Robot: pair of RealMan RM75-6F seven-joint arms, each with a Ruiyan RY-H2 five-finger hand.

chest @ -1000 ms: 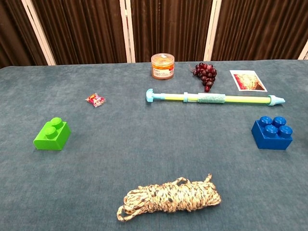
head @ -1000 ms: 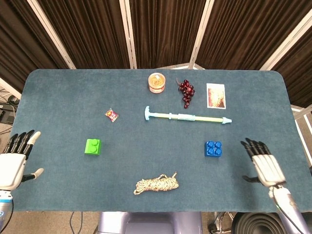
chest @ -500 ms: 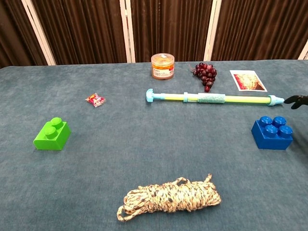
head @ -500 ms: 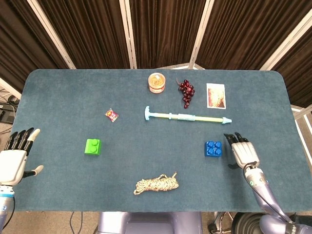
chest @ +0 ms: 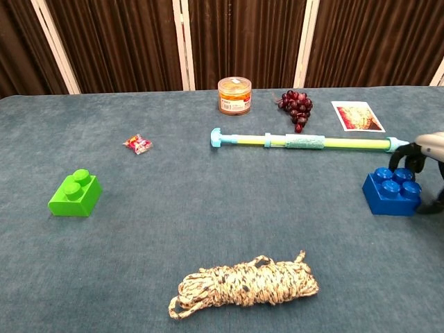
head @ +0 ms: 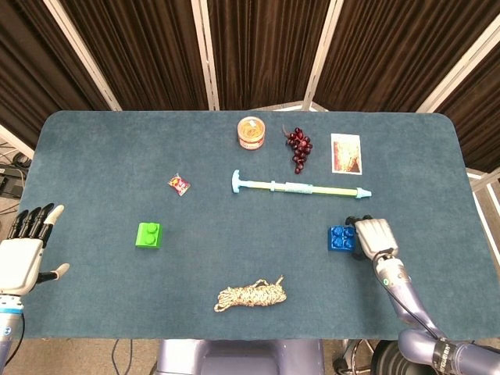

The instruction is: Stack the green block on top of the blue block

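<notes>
Your left hand (head: 22, 254) hovers off the table's (head: 94, 156) left edge, fingers spread and holding nothing, with the green block (head: 148, 234) well to its right. Across the table, beyond the rope (head: 251, 295), your right hand (head: 373, 237) curls its fingers (chest: 406, 158) around the blue block's (head: 341, 237) right side, though you cannot tell whether it grips it.

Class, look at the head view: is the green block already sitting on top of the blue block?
No, the green block lies alone on the table's left side, far from the blue block on the right.
</notes>
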